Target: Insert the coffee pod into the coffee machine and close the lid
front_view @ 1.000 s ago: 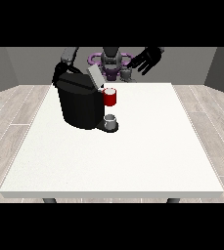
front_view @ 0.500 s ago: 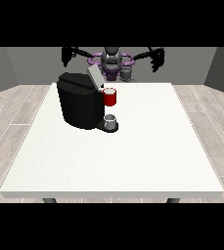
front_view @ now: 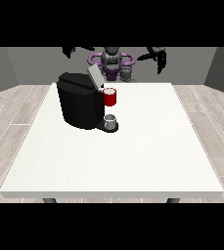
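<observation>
The robot point(front_view: 112, 62), grey-bodied with purple rings at its shoulders, sits behind the far edge of the large white table point(front_view: 133, 156) with both arms raised and spread wide.

The hand at the view's right point(front_view: 158, 57) hangs high above the table's far edge, its black fingers pointing downward and fairly straight; nothing is in it. The hand at the view's left point(front_view: 70, 50) is also lifted, up at the level of the robot's head. It shows only as a small dark shape, so whether its fingers are straight or curled cannot be told, and no object is seen in it.

Below the hand at the view's left, and a little nearer the camera, stands the boxy black coffee machine point(front_view: 79, 100) on the table's left half. Its pale grey lid point(front_view: 94, 76) stands tilted up, open, at the machine's top on the side facing the view's right. Well below and to the left of the hand at the view's right, a red thing at the machine point(front_view: 110, 96) juts from the machine's front. Under that red thing, a small grey thing point(front_view: 111, 120) rests on the machine's dark base; whether it is the coffee pod cannot be told. Both hands are well apart from the machine.
</observation>
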`<action>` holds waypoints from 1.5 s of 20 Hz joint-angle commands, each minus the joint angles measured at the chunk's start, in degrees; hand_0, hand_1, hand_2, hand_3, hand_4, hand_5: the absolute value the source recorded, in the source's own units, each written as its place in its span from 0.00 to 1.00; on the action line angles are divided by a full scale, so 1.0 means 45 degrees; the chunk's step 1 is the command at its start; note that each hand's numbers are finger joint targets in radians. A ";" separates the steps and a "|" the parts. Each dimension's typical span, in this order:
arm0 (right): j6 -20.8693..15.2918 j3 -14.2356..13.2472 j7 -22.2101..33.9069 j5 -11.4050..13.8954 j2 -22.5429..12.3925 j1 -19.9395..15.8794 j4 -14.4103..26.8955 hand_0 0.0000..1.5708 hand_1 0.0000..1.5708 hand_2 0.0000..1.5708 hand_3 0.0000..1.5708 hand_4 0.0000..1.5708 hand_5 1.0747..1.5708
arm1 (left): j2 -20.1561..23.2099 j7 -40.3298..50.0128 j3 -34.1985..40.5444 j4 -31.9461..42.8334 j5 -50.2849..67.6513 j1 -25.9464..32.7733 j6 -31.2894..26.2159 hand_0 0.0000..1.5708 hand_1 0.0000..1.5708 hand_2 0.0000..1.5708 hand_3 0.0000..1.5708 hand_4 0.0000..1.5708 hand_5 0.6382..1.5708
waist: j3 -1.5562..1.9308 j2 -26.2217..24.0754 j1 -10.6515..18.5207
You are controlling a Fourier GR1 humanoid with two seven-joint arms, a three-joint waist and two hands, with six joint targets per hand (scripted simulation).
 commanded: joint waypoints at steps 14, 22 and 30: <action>0.0584 -0.1673 0.0456 -0.1849 -0.0415 -0.2526 0.2951 0.00 0.00 0.00 0.00 0.04 1.00 | -0.0099 0.1648 -0.2417 -0.4902 0.2204 0.1881 0.0220 0.00 0.00 0.00 0.00 0.22 1.00 | 0.0003 0.2116 0.1006; 0.0363 -0.1234 -0.0115 -0.1492 -0.0284 -0.3691 0.3519 0.00 0.00 0.00 0.00 0.00 1.00 | 0.0310 0.2486 -0.2379 -0.7397 0.2803 0.2777 -0.0081 0.00 0.00 0.00 0.00 0.22 1.00 | 0.0002 0.3066 0.0900; 0.0502 -0.0340 0.0258 -0.0972 0.0009 -0.4375 0.3649 0.00 0.00 0.00 0.00 0.05 1.00 | 0.0709 0.2697 -0.2278 -0.8474 0.2992 0.3700 0.0311 0.00 0.00 0.00 0.00 0.24 1.00 | -0.0002 0.3366 0.0387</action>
